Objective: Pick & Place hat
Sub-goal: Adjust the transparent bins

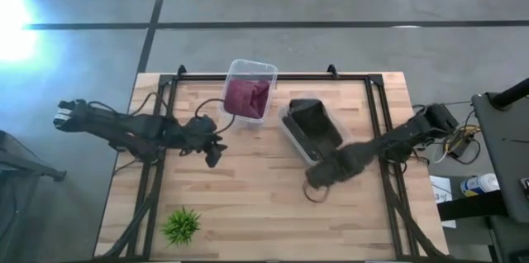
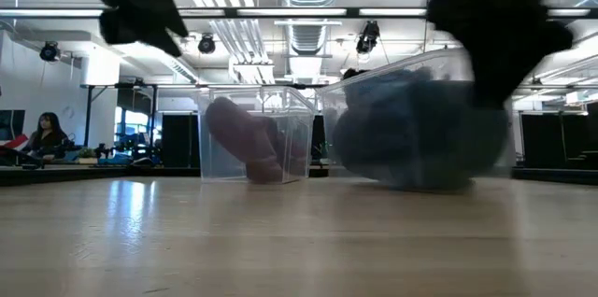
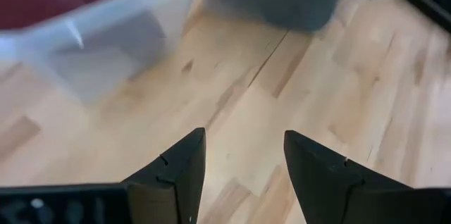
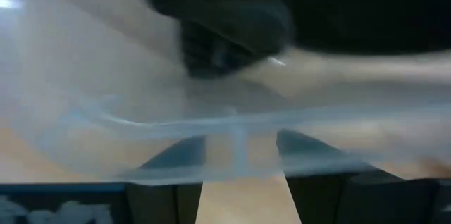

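A dark hat lies in a clear bin right of the table's middle; in the low view the hat fills this bin. A maroon hat lies in a second clear bin at the far edge. My right gripper is open at the dark hat's bin, on its near side. In the right wrist view the gripper shows behind the bin's blurred rim, with the hat beyond. My left gripper hangs open over bare wood left of centre. My right gripper's open fingers stand at the near rim of the dark hat's bin. The wrist view is blurred, so I cannot tell whether they touch the rim. They hold nothing.
A small green plant stands near the table's near left corner. Black frame rails run along the left, right and far sides. Bare wood stretches across the near middle. A person sits in the room beyond.
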`<action>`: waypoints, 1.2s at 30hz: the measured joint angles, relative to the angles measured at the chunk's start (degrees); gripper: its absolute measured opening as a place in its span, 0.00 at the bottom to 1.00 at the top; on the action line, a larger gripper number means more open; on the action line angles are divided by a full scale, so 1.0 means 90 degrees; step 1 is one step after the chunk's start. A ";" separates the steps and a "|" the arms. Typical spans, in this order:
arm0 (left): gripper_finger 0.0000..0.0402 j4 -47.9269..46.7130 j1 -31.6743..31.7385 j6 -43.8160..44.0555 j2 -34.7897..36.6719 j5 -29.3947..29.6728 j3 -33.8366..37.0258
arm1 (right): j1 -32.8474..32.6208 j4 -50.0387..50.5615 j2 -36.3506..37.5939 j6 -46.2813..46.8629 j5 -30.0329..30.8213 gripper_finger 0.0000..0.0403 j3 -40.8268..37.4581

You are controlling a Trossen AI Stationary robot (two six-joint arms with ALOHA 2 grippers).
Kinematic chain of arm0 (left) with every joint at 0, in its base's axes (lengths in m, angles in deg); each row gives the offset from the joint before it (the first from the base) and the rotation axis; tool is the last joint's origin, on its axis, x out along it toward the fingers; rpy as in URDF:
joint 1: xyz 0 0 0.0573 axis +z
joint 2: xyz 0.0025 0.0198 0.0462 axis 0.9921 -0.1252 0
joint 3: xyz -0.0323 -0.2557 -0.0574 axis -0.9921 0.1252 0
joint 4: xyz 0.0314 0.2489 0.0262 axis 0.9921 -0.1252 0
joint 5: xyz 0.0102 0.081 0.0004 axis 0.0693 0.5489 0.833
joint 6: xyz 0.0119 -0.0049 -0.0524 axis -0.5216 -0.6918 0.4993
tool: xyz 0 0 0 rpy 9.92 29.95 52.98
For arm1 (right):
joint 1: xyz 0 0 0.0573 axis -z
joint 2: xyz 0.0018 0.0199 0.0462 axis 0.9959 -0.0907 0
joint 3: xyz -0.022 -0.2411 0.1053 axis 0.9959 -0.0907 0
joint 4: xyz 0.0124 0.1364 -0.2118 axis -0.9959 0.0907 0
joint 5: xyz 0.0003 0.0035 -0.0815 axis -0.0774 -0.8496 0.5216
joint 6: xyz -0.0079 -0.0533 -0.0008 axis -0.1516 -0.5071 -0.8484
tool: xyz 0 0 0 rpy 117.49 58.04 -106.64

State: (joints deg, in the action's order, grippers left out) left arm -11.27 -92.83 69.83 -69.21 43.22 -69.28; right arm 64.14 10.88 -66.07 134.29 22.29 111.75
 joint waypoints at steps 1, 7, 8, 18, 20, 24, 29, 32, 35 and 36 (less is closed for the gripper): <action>0.46 0.0000 -0.0025 0.0122 0.0006 0.0001 0.0079 | 0.0196 -0.0357 0.0009 -0.0353 0.0035 0.42 -0.0001; 0.46 0.0017 -0.0066 0.0421 0.0040 0.0102 0.0264 | 0.1068 -0.1551 -0.0060 -0.1934 0.0263 0.42 0.0227; 0.46 0.0022 -0.0066 0.0419 0.0038 0.0157 0.0259 | 0.1215 -0.1554 -0.0088 -0.2103 0.0389 0.42 0.0272; 0.46 -0.0496 -0.0066 0.0588 0.0185 0.1407 0.0223 | 0.2440 -0.3284 -0.0348 -0.3949 -0.0304 0.42 0.0452; 0.46 -0.1019 -0.0061 0.0898 0.0339 0.1953 0.0214 | 0.2398 -0.3169 -0.0308 -0.4003 -0.0563 0.42 0.0535; 0.46 -0.2366 -0.0036 0.1923 0.0812 0.3403 0.0179 | 0.1876 -0.2178 0.0084 -0.3541 -0.0542 0.42 0.0753; 0.46 -0.2822 0.0405 0.2478 0.1432 0.4105 0.0390 | 0.1155 0.0044 0.0667 -0.1384 0.0765 0.42 0.0898; 0.46 -0.2230 0.0865 0.1811 0.1552 0.3731 0.0627 | 0.0942 0.1511 0.1006 0.0683 0.1470 0.42 0.0913; 0.46 -0.1446 0.1544 0.1225 0.1473 0.3448 0.0939 | 0.0968 0.2529 0.1191 0.2013 0.1791 0.42 0.0775; 0.46 -0.1206 0.1830 0.1081 0.1413 0.3386 0.1036 | 0.1062 0.2657 0.1223 0.2130 0.1841 0.42 0.0716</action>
State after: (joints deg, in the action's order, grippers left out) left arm -22.12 -76.35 79.56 -56.49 73.69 -59.96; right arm 73.70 34.79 -55.06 153.47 38.86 118.19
